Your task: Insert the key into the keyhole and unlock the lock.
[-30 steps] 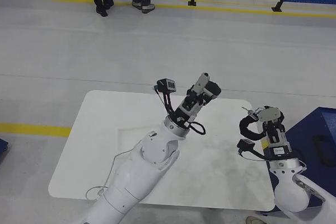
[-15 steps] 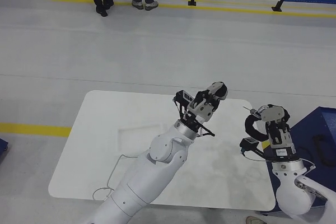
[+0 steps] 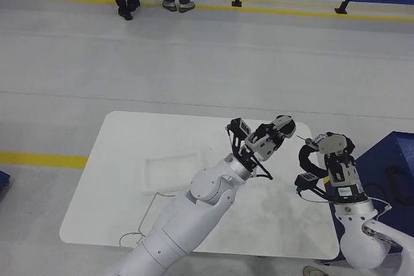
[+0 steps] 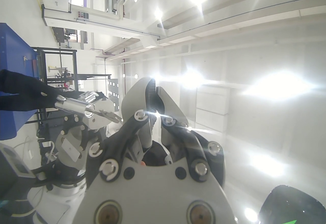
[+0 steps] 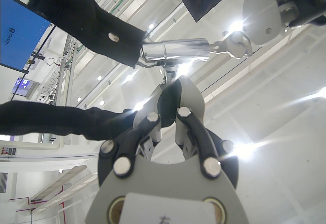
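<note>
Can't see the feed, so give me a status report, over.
Left gripper shut beside the key, not on it. Right gripper shut on the cable lock, held aloft. Key at the lock's chrome end, seating unclear. Nothing in the way.

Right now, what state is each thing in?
lock: held in the air, cable end in its barrel.
key: sticking out of the lock's end, not gripped.
left gripper: shut beside the key, nothing seen in it.
right gripper: shut on the lock.
</note>
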Tool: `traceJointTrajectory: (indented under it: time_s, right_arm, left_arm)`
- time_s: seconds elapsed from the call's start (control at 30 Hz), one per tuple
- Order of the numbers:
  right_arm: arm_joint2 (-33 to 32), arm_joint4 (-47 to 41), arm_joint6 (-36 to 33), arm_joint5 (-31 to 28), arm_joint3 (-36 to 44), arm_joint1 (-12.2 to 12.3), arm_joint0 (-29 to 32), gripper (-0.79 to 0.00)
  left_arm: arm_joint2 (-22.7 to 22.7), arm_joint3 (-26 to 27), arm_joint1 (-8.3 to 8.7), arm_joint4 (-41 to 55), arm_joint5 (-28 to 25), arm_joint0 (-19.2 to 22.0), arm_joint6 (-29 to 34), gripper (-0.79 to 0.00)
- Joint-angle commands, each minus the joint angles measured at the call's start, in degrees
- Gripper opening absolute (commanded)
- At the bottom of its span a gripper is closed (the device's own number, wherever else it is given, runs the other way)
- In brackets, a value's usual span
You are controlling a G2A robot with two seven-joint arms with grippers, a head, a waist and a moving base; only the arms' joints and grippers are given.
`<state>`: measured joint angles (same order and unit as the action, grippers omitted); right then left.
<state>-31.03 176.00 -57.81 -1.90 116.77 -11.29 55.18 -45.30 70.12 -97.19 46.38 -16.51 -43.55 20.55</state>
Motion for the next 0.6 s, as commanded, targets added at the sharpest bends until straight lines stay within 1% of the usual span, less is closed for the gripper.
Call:
traceJointTrajectory:
  time_s: [0.0,0.1,0.33,0.57]
  right_arm:
    - [1.8,0.0,-0.4,-1.4,-0.1,0.0,-1.8,-0.785]
    - [5.1,0.0,-0.3,-2.7,0.0,0.0,-4.6,-0.785]
    - [12.8,0.0,-1.5,-2.9,-0.7,-0.7,-11.8,-0.785]
    - [21.1,0.0,-3.7,-2.7,-2.2,-2.0,-19.3,-0.785]
  left_arm:
    - [0.0,0.2,-0.05,-0.5,0.9,-0.3,0.9,-0.785]
    - [0.3,0.0,-0.15,-2.3,2.3,-0.6,1.3,-0.785]
    - [0.6,-1.0,-0.68,-3.8,5.4,-0.6,1.0,-0.785]
    - [0.3,-1.6,-1.24,-4.6,6.8,-0.6,0.7,-0.785]
